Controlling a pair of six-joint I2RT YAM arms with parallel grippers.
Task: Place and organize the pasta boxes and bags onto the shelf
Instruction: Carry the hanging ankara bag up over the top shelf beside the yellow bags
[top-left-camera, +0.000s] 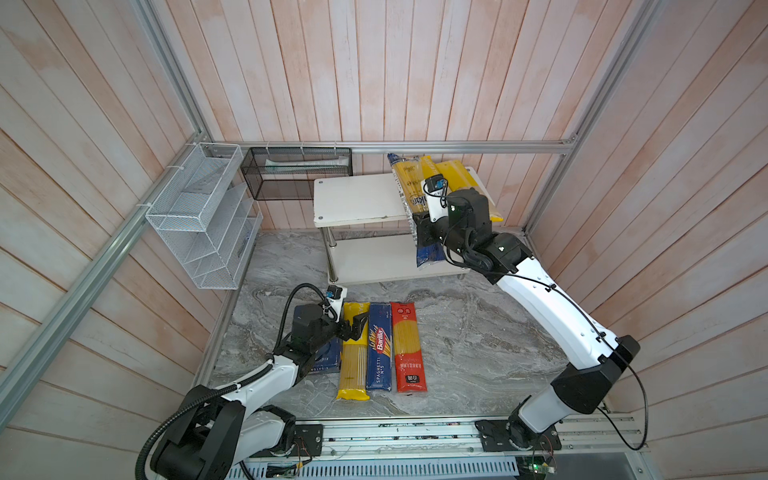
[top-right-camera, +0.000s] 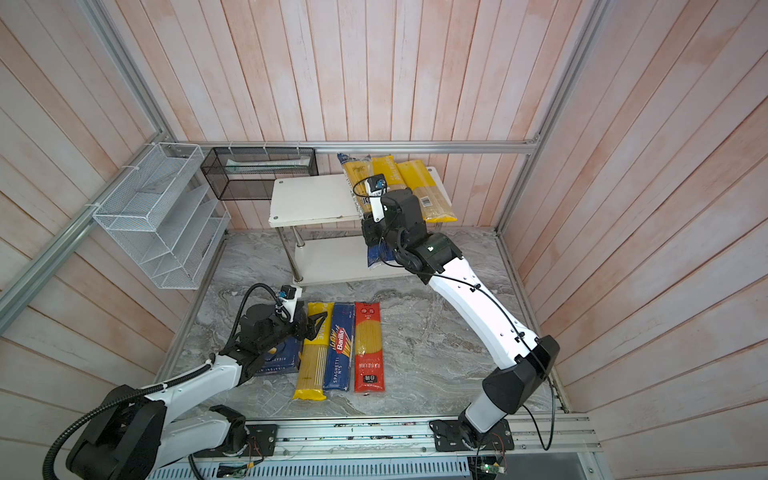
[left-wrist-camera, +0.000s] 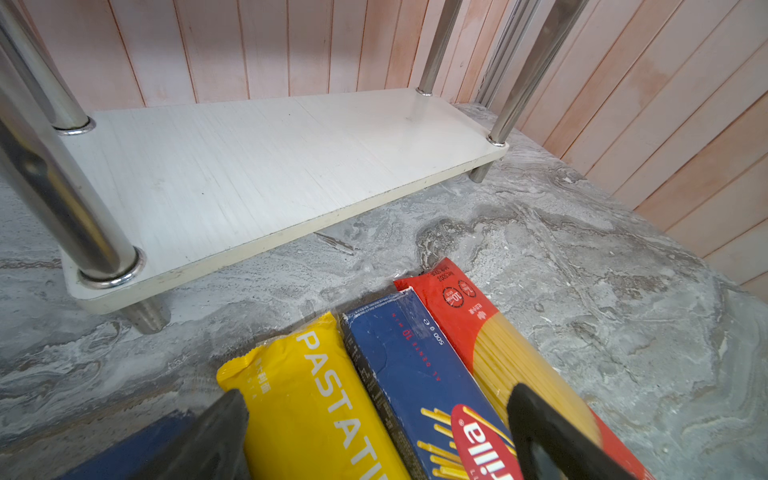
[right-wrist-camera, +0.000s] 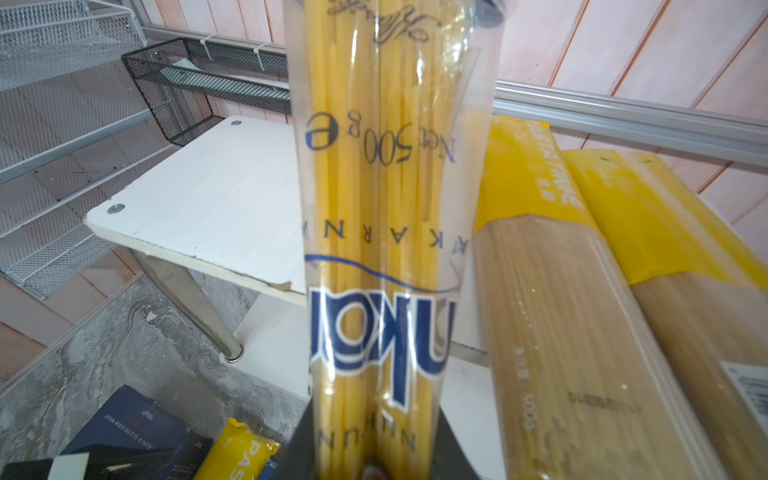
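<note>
- right gripper (top-left-camera: 423, 230) is clenched on the navy-ended bag (top-left-camera: 409, 187), pinched across its width closer to the end nearest the robot than to mid-length
- that bag sits tilted over the shelf (top-left-camera: 357, 199): far end above the top board, near end hanging past the shelf's front edge; can't tell if it touches the board
- two yellow-ended bags (right-wrist-camera: 540, 291) lie flat on the shelf's top board, just beside the held one, toward the right arm's side
- the shelf's lower board (left-wrist-camera: 249, 166) is bare
- left gripper (top-left-camera: 359, 328) is spread wide and holds nothing; it hovers in front of the shelf over the yellow bag (top-left-camera: 353, 365) and spaghetti box (top-left-camera: 379, 353)
- in a row in front of the shelf on the table (top-left-camera: 478, 332), side by side: rigatoni box (top-right-camera: 282, 361) partly under the left arm, yellow bag, spaghetti box, red-ended bag (top-left-camera: 409, 353)
- handling guess, bags: slick clear film, likely to slide in the pads; the strands keep the pack stiff lengthwise but are brittle, so squeeze moderately and don't bend it
- an off-centre grip lets the long end lever down; better taken across the width near mid-length
- handling guess, boxes: light stiff cardboard, matte, easier to grip; take the spaghetti box across its narrow width at the middle
- the rigatoni box looks wide, maybe too wide flat; probably needs a grip on an edge or thin side
</note>
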